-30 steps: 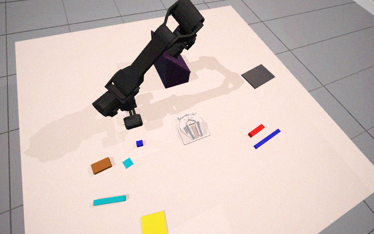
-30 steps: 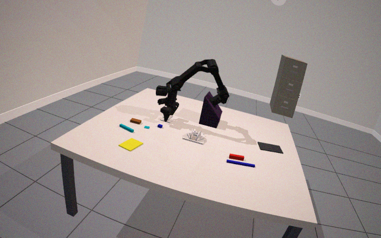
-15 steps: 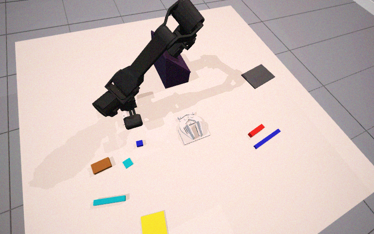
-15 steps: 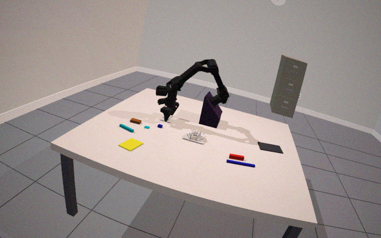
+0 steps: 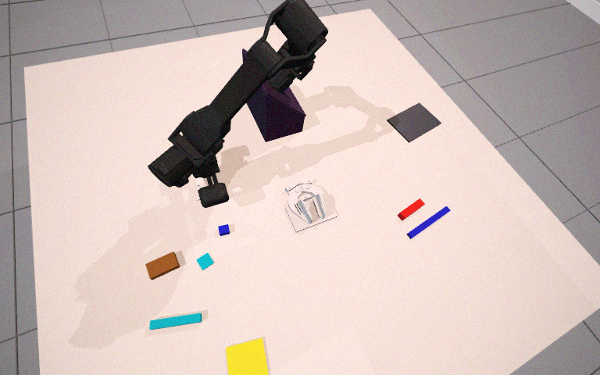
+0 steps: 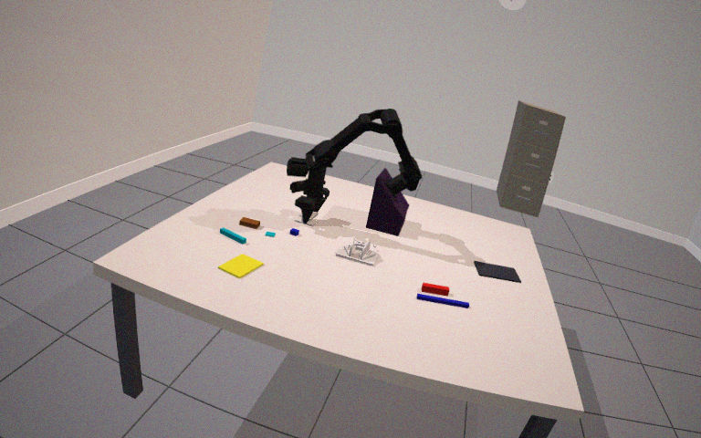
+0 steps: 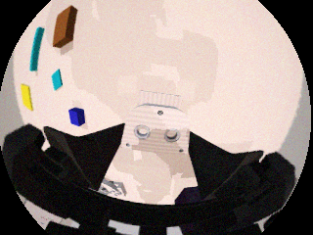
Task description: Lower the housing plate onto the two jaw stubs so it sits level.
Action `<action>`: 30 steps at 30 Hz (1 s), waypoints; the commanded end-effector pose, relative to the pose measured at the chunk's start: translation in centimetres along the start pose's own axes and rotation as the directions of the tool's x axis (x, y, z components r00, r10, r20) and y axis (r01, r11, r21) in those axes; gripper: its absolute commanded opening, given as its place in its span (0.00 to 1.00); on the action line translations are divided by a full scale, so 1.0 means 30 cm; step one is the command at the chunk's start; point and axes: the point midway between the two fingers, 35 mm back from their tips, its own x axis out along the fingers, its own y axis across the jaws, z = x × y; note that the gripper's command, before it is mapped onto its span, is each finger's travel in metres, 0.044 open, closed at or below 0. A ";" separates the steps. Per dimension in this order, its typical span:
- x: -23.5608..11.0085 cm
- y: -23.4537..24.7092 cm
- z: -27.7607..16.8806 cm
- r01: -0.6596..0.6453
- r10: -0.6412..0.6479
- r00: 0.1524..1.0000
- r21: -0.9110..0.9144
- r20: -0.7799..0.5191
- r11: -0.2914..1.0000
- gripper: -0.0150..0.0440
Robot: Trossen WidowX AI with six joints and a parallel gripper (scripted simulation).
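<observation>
The white housing plate (image 7: 166, 122) has two ringed holes and a ribbed end. It lies flat at table height between my fingers; in the top view it is mostly hidden behind them. My gripper (image 7: 156, 131) (image 6: 306, 220) is shut on the plate's two side edges, with the fingers wide apart. The white base with the two jaws (image 5: 312, 211) (image 6: 356, 251) stands in the middle of the table, apart from the plate and the gripper. Part of it shows at the lower left in the wrist view (image 7: 113, 187). The stubs are too small to make out.
A blue cube (image 5: 223, 230) (image 7: 76, 117) is near the gripper. A brown block (image 5: 162, 266), a cyan tile (image 5: 205, 261), a cyan bar (image 5: 175, 321) and a yellow tile (image 5: 248, 357) lie beyond. A red block (image 5: 411, 209), a blue bar (image 5: 428, 222) and a dark tile (image 5: 414, 122) lie right of the base.
</observation>
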 end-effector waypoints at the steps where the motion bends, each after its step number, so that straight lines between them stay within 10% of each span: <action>1: -0.007 0.001 0.001 0.000 0.000 1.000 0.000 0.000 1.000 0.85; 30: -0.248 0.011 -0.007 -0.002 0.002 1.000 -0.024 0.005 1.000 0.85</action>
